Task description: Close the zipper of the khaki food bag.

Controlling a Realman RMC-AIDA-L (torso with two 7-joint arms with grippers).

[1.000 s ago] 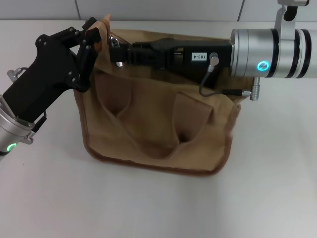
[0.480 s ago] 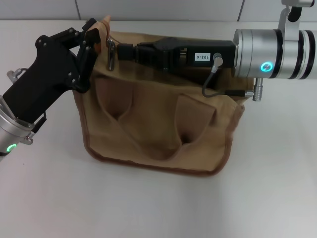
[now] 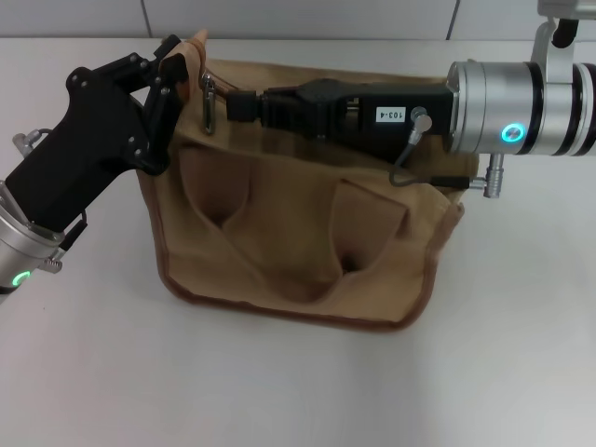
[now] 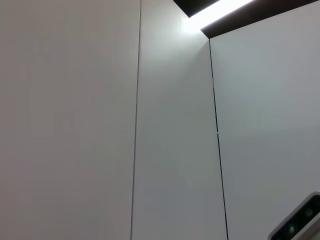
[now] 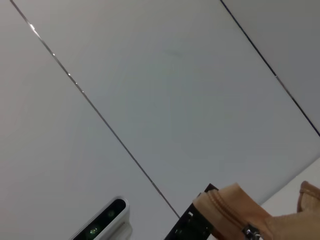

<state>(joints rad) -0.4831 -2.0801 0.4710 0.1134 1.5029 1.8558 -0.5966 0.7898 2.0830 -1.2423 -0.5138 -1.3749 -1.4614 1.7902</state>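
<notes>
Left claw [image 3: 177,70] clamped on bag [image 3: 298,242] top corner. Right claw [image 3: 233,104] just beside zipper pull [image 3: 209,104], apart; opening not discernible.

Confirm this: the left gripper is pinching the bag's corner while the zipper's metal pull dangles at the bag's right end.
Not quite. In the head view the left gripper does pinch the khaki food bag at its corner, but the zipper's metal pull hangs at the left end, beside that gripper, ahead of the right gripper.
</notes>
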